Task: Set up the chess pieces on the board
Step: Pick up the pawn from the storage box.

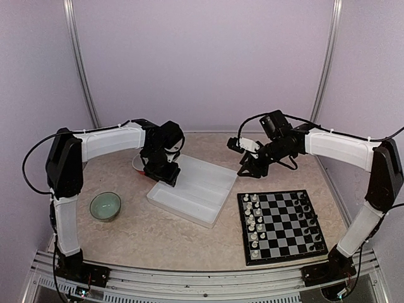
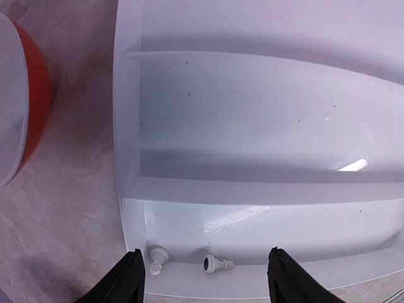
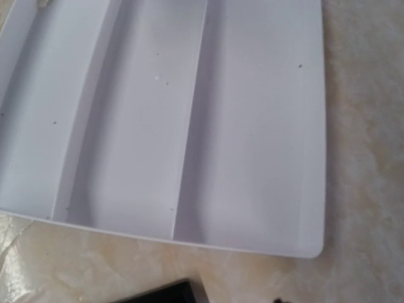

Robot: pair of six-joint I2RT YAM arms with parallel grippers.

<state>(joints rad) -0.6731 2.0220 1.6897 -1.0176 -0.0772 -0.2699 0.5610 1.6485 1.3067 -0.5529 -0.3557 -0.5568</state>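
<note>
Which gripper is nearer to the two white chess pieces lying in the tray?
Left. The left gripper hangs directly over the white chess pieces; the right gripper hovers by the opposite end of the tray.

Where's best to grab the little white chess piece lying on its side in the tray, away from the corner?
Probably by its slim middle, straight down from above. The white piece lies flat near the tray wall, leaving no room for a side approach; the left gripper hangs open over it.

Bowl (image 1: 105,206) left of tray (image 1: 203,182), board (image 1: 282,225) right of it; chess pieces (image 1: 252,221) on board, two in tray.
</note>
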